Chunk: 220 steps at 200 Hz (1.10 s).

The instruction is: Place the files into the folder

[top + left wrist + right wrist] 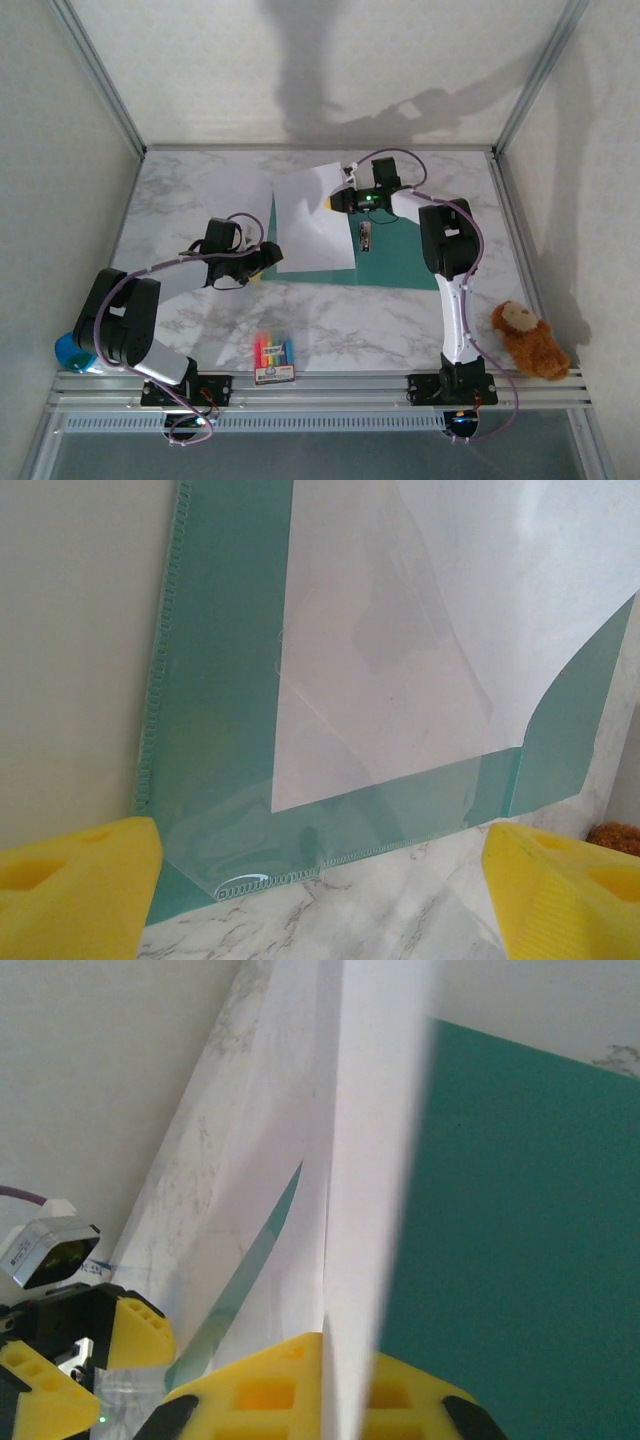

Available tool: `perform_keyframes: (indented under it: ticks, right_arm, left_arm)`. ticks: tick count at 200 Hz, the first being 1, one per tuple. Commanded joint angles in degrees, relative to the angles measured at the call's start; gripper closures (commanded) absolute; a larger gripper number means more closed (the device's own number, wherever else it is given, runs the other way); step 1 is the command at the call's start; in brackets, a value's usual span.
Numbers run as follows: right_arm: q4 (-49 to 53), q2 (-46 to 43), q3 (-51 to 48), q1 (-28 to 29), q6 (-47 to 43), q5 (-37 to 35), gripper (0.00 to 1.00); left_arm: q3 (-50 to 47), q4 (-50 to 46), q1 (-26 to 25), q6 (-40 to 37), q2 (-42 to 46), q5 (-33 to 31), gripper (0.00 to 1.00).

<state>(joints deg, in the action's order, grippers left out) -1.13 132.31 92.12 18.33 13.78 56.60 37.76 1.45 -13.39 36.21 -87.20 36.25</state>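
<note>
The teal-green folder lies open and flat on the marble table. White files rest over its left panel, their far right corner lifted. My right gripper is shut on that lifted edge; in the right wrist view its yellow fingers pinch the paper above the folder. My left gripper hovers open at the folder's near left corner. The left wrist view has its fingers spread wide with nothing between them, just short of the folder's clear pocket corner and the files.
A small crayon box sits near the front edge between the arm bases. A brown plush bear lies at the front right, and a blue object at the front left. Metal frame posts stand at the back corners.
</note>
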Motion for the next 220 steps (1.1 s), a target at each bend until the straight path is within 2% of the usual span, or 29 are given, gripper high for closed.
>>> perform_keyframes:
  ticks: [1, 123, 220]
  right_arm:
    - [-2.8, -2.9, -2.3, 0.9, 2.5, -1.3, 1.00]
    - [-11.9, -4.7, -8.4, 2.9, 11.8, -6.9, 1.00]
    - [-14.0, -5.9, -10.7, 3.1, 14.9, -9.7, 1.00]
  left_arm:
    - [-0.4, 1.2, 0.6, -0.4, -0.9, 0.9, 0.16]
    - [-1.5, 2.1, 0.6, -0.2, -0.7, 0.8, 0.16]
    - [-1.8, 2.3, 0.7, -0.3, -0.8, 0.8, 0.17]
